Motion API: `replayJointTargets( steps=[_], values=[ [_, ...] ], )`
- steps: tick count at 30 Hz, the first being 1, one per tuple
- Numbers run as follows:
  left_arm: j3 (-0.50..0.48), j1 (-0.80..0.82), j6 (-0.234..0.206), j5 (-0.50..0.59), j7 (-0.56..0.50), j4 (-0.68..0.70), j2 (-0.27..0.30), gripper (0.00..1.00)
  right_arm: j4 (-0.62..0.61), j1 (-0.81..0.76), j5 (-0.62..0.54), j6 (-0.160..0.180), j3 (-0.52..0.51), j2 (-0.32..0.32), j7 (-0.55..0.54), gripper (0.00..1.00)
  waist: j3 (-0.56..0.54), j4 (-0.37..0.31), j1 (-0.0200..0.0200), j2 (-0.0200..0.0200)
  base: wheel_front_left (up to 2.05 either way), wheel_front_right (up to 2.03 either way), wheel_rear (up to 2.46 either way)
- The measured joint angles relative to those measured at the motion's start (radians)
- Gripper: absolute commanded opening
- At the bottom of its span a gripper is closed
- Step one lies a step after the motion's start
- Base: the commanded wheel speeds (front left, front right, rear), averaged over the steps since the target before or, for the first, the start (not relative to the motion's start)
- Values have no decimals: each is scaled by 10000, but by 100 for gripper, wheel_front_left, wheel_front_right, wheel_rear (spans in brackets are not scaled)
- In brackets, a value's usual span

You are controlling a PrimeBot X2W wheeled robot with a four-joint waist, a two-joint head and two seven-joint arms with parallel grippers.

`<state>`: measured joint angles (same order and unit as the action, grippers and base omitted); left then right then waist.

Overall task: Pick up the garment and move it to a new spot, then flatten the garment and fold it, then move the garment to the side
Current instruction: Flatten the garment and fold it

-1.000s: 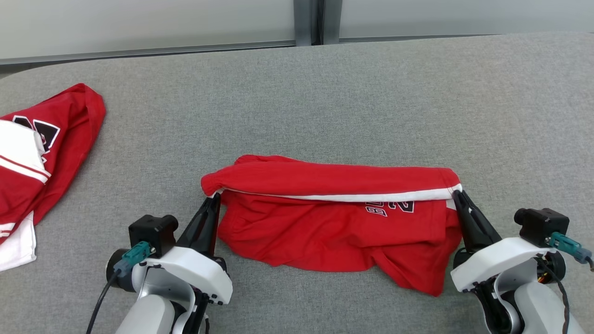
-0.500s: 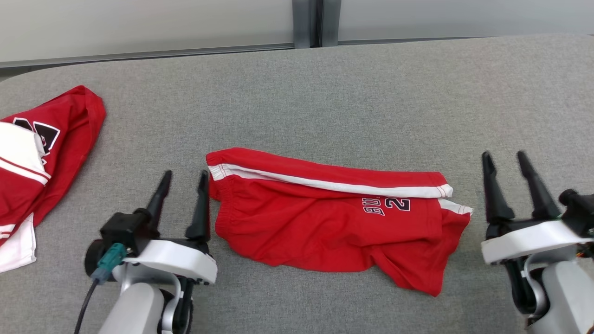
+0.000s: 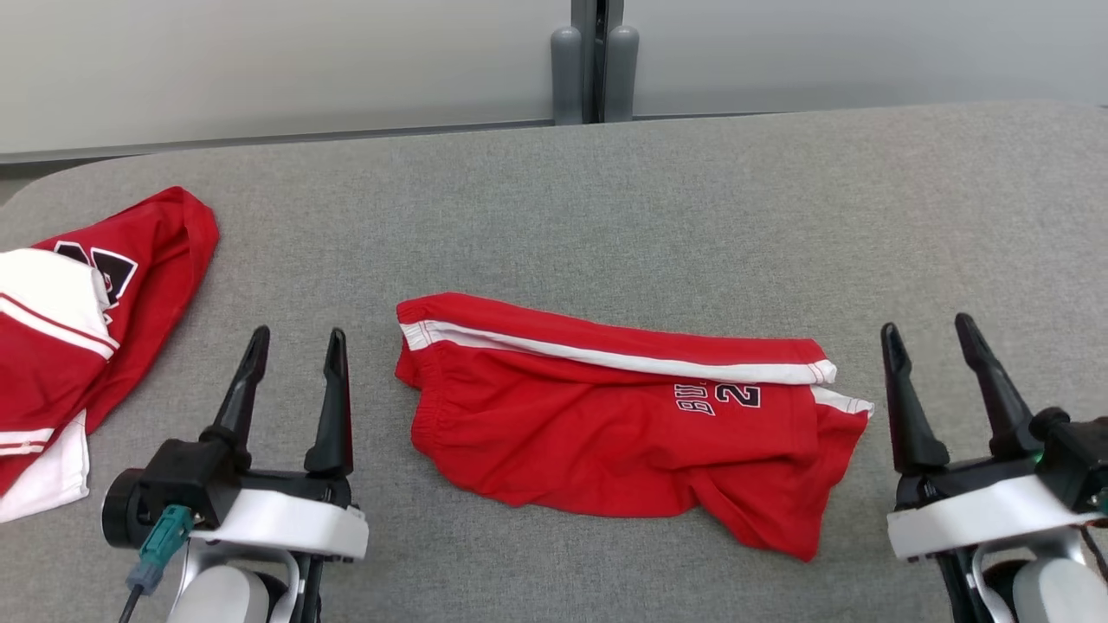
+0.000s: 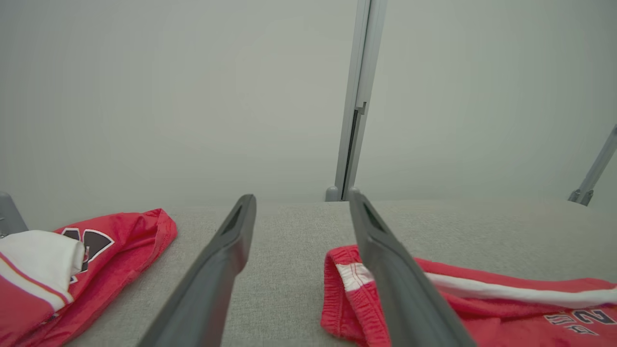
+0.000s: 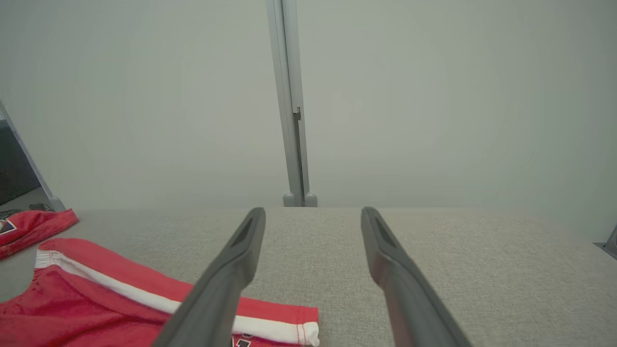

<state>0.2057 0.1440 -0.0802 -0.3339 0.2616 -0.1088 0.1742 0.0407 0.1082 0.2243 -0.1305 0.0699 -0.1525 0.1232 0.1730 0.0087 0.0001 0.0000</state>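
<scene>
The garment (image 3: 606, 424) is a pair of red shorts with a white side stripe and dark lettering, lying folded lengthwise on the grey table (image 3: 606, 199). My left gripper (image 3: 296, 342) stands open just left of the waistband end, apart from the cloth. My right gripper (image 3: 926, 327) stands open a little right of the leg end, touching nothing. In the left wrist view the shorts (image 4: 472, 303) lie behind my right-hand finger (image 4: 385, 260). In the right wrist view the shorts (image 5: 106, 294) lie low at the left, with the open fingers (image 5: 231, 270) above bare table.
A second red and white garment (image 3: 78, 337) is heaped at the table's left edge, also in the left wrist view (image 4: 72, 270). A pale wall with a grey post (image 3: 593, 61) runs behind the table's far edge.
Both grippers let go of the shorts' upper edge, opened and drew back outward. The lifted fold dropped flat onto the table. The head camera shifted slightly.
</scene>
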Motion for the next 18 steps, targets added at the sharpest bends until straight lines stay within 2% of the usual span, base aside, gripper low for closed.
replayJointTargets(
  steps=[7, 18],
  values=[
    [90, -657, 0, -10, -31, -38, 42, 100, -593, -895, -67, -2, -40, 324, -422, 100, -449, 2, 0, 0, 0, 0, 0],
    [180, -757, -4, -90, -163, -123, 102, 100, -909, -1088, -65, -2, -73, 443, -589, 100, -593, -28, 0, 0, 0, 0, 0]
  ],
)
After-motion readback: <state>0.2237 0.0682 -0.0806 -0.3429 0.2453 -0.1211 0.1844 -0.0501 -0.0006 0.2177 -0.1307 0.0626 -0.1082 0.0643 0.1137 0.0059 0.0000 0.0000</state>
